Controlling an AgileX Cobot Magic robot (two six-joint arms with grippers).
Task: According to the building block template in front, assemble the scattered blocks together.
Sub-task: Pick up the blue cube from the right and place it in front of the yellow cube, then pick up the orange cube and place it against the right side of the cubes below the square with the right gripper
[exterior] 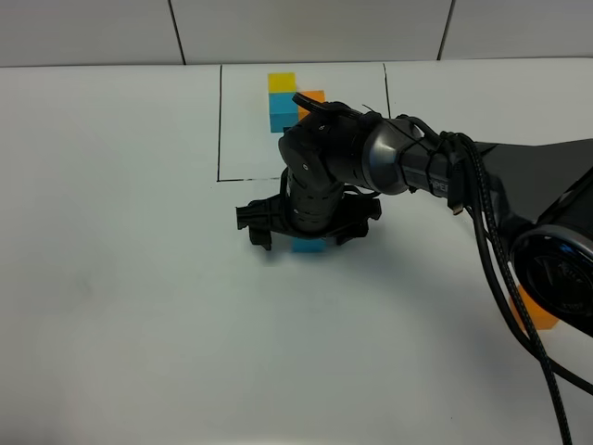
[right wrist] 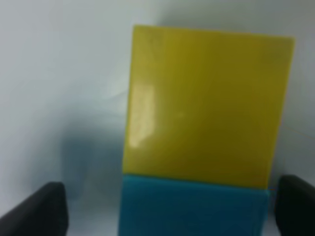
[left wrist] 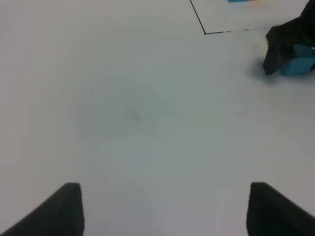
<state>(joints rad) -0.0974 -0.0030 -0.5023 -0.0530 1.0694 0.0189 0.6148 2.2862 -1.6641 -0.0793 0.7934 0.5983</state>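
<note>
yellow cube (right wrist: 206, 103): flat on the table, one side flush against the blue cube (right wrist: 194, 209), no gap showing. hidden under the arm in the high view.
blue cube, high view (exterior: 309, 246): on the table just in front of the frame's near line. only its near edge pokes out from below the right gripper.
orange cube (exterior: 537, 315): far right, beside the right arm's base, partly behind a cable. well apart from the other two cubes.
template (exterior: 283, 113): yellow, blue and orange cubes in an l cluster at the far side of the table, inside the thin black frame (exterior: 220, 120). the orange one is partly covered by the arm.
right gripper (exterior: 310, 227): reaches across the middle and hangs low over the yellow-blue pair. released: in its wrist view the two tips (right wrist: 39, 209) stand wide, one on each side of the pair. one tip is clear of the cubes, the other just beside the blue cube; contact there cannot be told.
left gripper (left wrist: 165, 209): not seen in the high view. released: tips spread at the edges of its wrist view, only bare table (left wrist: 138, 113) between them. the blue cube and the right gripper show far off in one corner.
</note>
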